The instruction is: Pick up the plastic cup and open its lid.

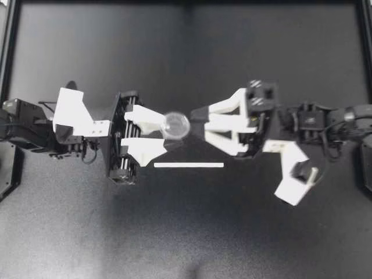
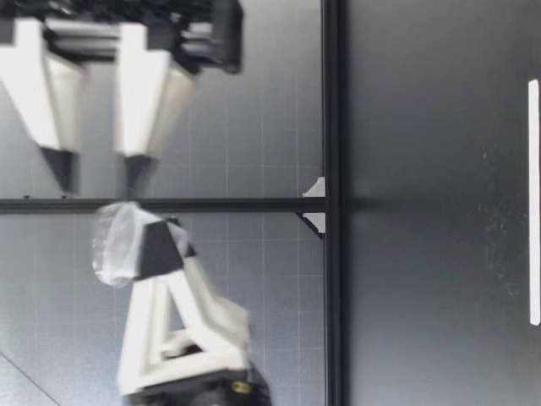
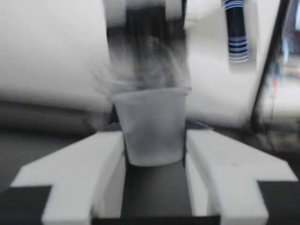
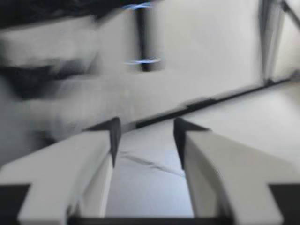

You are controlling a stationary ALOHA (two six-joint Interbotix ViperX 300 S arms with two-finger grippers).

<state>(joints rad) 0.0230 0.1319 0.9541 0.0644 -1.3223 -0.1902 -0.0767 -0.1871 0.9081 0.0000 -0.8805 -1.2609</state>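
Note:
A small clear plastic cup [image 1: 175,125] hangs upright above the table, with my left gripper [image 1: 164,135] shut on it. In the left wrist view the cup [image 3: 152,122] sits between both white fingers [image 3: 103,159], which press its sides. My right gripper [image 1: 197,123] stands open just to the cup's right, with nothing between its fingers. In the low view the cup [image 2: 122,244] is held well above the table in my left gripper [image 2: 150,249], and my right gripper [image 2: 99,182] faces it with a small gap. The right wrist view shows the right gripper [image 4: 145,136] with nothing between its fingers. Blur hides the lid's seating.
A white strip [image 1: 189,165] lies on the dark table just in front of the two grippers, also visible in the low view as a white strip [image 2: 533,203]. A black frame [image 1: 9,52] borders the table at the sides and back.

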